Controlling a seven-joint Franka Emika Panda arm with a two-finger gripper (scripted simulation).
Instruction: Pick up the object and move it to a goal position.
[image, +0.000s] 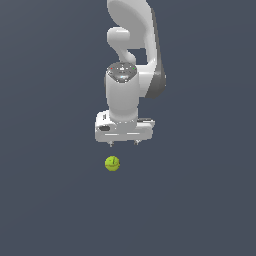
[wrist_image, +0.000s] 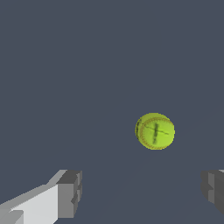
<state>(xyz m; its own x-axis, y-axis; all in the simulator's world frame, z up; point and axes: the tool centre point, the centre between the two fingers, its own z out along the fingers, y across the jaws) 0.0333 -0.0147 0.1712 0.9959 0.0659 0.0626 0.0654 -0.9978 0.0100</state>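
Nearest the wrist camera stand the two grey fingertips (wrist_image: 70, 192) of the gripper (wrist_image: 140, 194), one on a white finger body and the other cut off by the frame edge; the jaws are set wide apart with nothing between them. White Panda arm (image: 132, 40), the largest element, occupies the upper centre of the exterior view, descending to a cylindrical wrist and a broad white gripper (image: 124, 143) whose short fingertips point downward at mid-frame. Beneath it, slightly toward the exterior view's left of the gripper's centre, lies the small yellow-green ball (image: 112, 163), marked by thin dark seam lines and much narrower than the gripper; a clear gap separates them. In the wrist view the ball (wrist_image: 155, 131) appears beyond the fingertips, not between them, against a uniform dark grey-blue ground (image: 50, 200).
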